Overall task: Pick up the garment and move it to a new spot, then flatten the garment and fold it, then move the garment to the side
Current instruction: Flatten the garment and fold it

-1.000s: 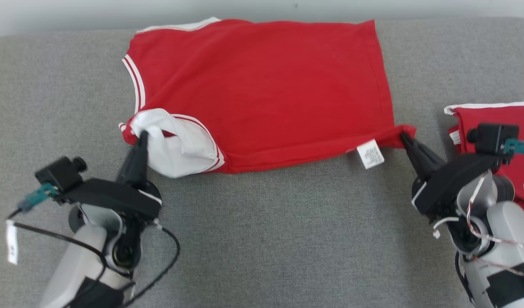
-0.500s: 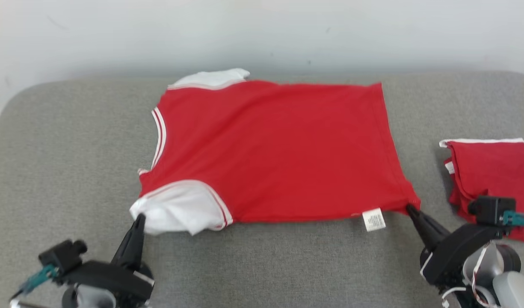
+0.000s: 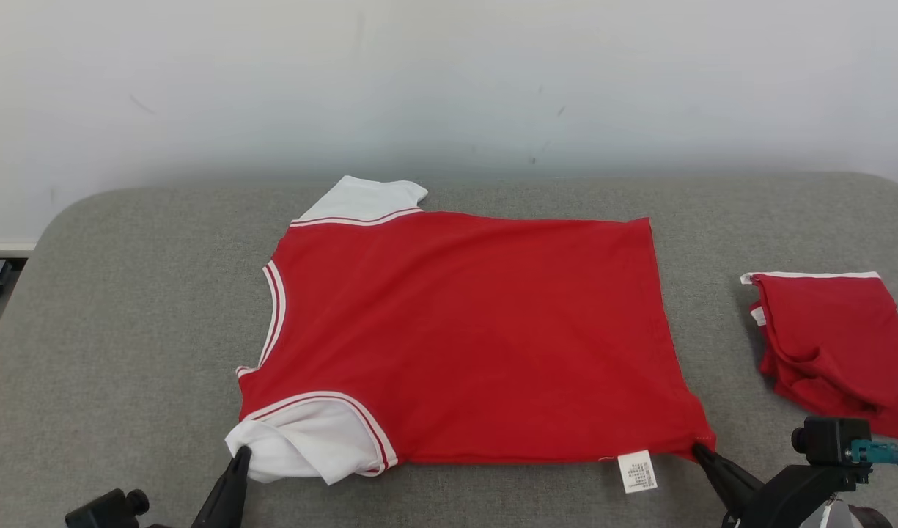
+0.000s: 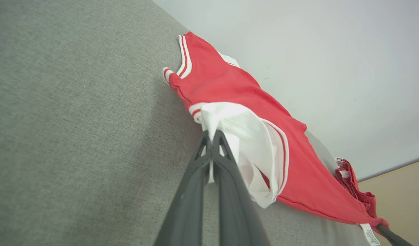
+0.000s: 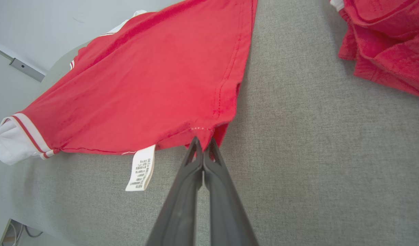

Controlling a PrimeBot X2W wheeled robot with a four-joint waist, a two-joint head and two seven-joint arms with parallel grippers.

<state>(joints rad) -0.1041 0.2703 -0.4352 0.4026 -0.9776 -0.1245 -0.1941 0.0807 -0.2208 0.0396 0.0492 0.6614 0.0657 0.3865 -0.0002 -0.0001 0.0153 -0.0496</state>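
Note:
The garment (image 3: 463,337) is a red shirt with white sleeves, spread flat on the grey padded surface (image 3: 126,330). My left gripper (image 3: 242,455) is shut on the near white sleeve (image 3: 295,444) at the shirt's near left corner; in the left wrist view the left gripper (image 4: 212,136) pinches that sleeve (image 4: 243,136). My right gripper (image 3: 698,449) is shut on the shirt's near right hem corner, beside the white care label (image 3: 637,471). In the right wrist view the right gripper (image 5: 202,141) bites the red hem (image 5: 209,131) next to the label (image 5: 141,169).
A second red garment (image 3: 830,345) lies folded at the right side of the surface. A pale wall (image 3: 449,81) rises behind the far edge. Bare grey surface lies to the shirt's left and along the near edge.
The head camera has tilted up, so the wall shows and the arms sink to the bottom edge. The near sleeve lies flatter. Both grippers keep their hold on the shirt's near corners.

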